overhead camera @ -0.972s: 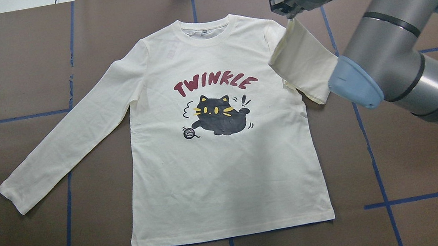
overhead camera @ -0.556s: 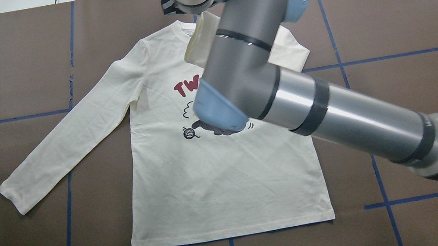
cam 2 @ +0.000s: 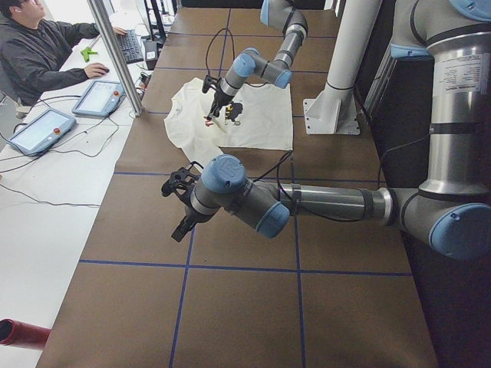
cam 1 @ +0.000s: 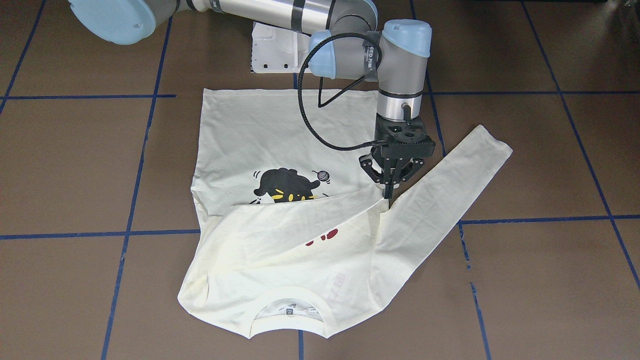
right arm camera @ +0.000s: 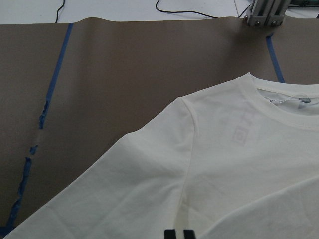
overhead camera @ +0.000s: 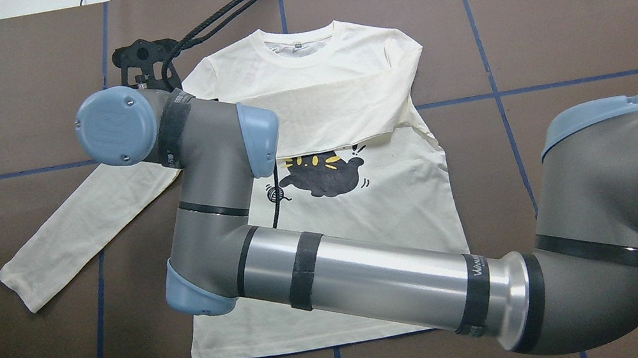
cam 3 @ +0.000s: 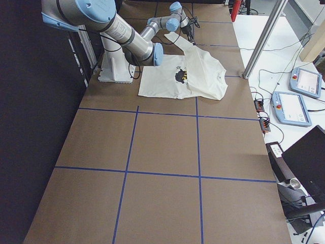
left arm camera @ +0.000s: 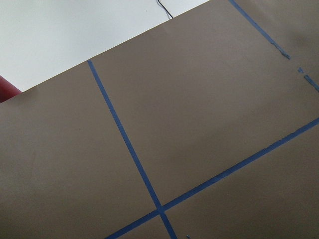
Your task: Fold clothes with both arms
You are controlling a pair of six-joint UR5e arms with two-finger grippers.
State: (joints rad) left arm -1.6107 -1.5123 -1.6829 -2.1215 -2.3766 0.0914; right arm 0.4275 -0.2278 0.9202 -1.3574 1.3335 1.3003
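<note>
Right fingers (cam 1: pixel 388 189) narrow, pinched on the cuff of the sleeve (cam 1: pixel 300 220), which is folded across the chest of the shirt (cam 1: pixel 260 130). The cuff sits right under the tips. The other sleeve (cam 1: pixel 440 185) starts just beside these fingers and lies flat on the tabletop (cam 1: pixel 525 165), its long axis slanting away from them. Left fingers (cam 2: pixel 184 224) well apart from the shirt; spread: cannot tell. Cloth is thin cream knit, softly creased, limp. Probable next step: let go of the cuff.

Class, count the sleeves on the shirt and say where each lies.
2. One sleeve is folded across the chest; the other sleeve lies stretched out flat on the table. None seems hidden.
</note>
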